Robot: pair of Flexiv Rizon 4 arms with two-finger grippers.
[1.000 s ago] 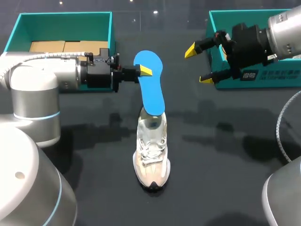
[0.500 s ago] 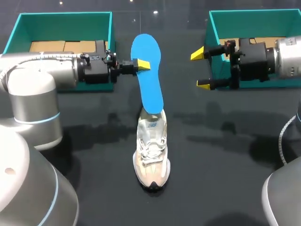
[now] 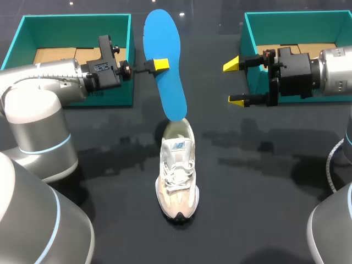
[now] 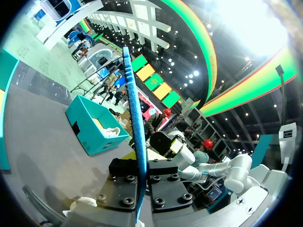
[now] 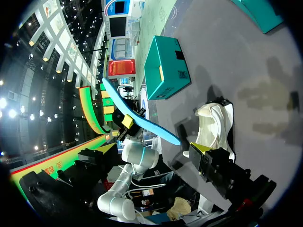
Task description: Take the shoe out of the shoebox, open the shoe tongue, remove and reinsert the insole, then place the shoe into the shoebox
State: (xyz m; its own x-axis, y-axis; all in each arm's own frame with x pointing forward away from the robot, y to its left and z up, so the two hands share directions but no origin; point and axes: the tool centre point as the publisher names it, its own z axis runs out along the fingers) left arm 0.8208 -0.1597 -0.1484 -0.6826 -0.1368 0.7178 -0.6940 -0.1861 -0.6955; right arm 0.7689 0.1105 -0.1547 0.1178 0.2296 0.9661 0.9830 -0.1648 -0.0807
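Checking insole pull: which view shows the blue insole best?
Head view: the whole insole, left gripper shut on its edge, lower end over the shoe. Left wrist view shows it edge-on in the gripper; right wrist view shows it small, slanted.

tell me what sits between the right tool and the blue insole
Nothing: in the head view only bare table shows between the open right tool and the blue insole.

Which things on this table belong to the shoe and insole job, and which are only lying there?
For the job: white shoe, blue insole, left teal box, right teal box.
Only lying there: cardboard in the left box, cardboard in the right box.
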